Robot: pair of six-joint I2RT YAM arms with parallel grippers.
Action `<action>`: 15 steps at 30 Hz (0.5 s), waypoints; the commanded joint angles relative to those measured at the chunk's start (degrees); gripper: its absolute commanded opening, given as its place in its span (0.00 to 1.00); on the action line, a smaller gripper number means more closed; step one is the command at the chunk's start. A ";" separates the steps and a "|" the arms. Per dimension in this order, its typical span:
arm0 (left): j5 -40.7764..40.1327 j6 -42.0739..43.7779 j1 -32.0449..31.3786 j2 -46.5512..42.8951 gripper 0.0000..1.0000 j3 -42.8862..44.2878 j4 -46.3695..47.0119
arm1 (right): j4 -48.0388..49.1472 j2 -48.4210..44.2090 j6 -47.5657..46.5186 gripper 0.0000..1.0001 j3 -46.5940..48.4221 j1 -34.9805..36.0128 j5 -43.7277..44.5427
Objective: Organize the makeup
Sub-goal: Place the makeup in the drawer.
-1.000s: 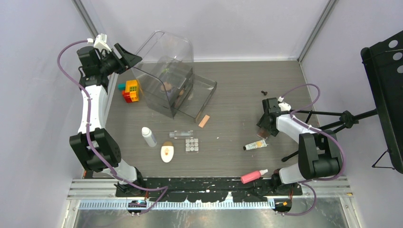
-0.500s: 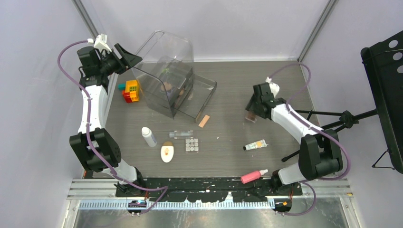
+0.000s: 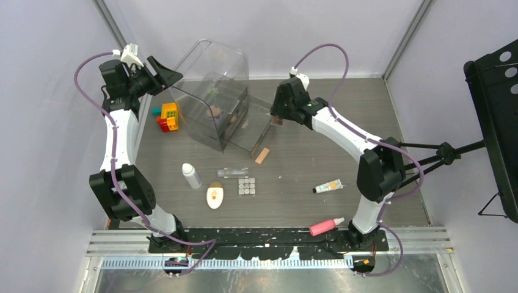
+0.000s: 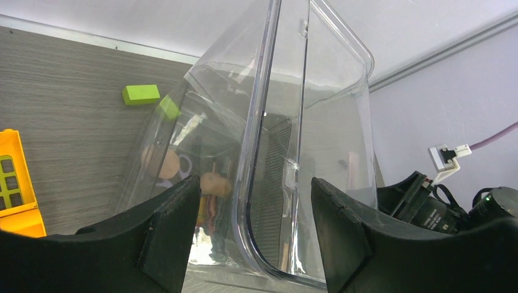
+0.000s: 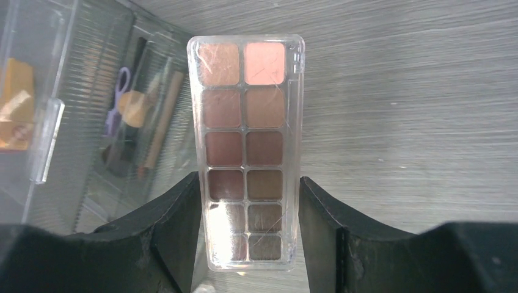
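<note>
Right wrist cam gives what the top cam can't: right gripper (image 5: 247, 183) is clamped on the long sides of a long palette (image 5: 244, 122) with two columns of pink-to-brown pans, its pink end pointing away from the wrist. That view also looks through the ribbed clear plastic to a brush, a purple item and a peach sponge, all blurred. From the top cam the held palette is just a dark sliver at the fingers. The right arm is stretched far forward and to the left, wrist at the right edge of the pulled-out drawer (image 3: 259, 125) of the clear case (image 3: 214, 91). Left wrist cam: left gripper (image 4: 255, 238) has its jaws apart and nothing between them, with the case wall straight ahead and a green brick (image 4: 141, 94) beyond. The left arm stands tall at the far left, wrist aimed right at the case's top corner, above the toy bricks (image 3: 167, 116). On the table (image 3: 305, 159), loose: white bottle (image 3: 191, 176), clear bottle (image 3: 233, 173), square-pan palette (image 3: 247, 186), white oval compact (image 3: 214, 196), small peach piece (image 3: 262, 155), cream tube (image 3: 328, 186), and pink bottle (image 3: 326, 226) at the near edge.
</note>
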 commanded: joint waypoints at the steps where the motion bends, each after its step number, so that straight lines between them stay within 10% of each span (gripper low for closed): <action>1: 1.59 -0.28 0.38 -1.51 0.68 -0.12 3.23 | 1.23 4.04 5.19 0.26 6.64 2.31 -0.03; 15: 1.97 -0.91 0.54 -1.69 0.68 -0.30 4.01 | 4.68 15.20 21.55 0.27 14.83 8.57 6.75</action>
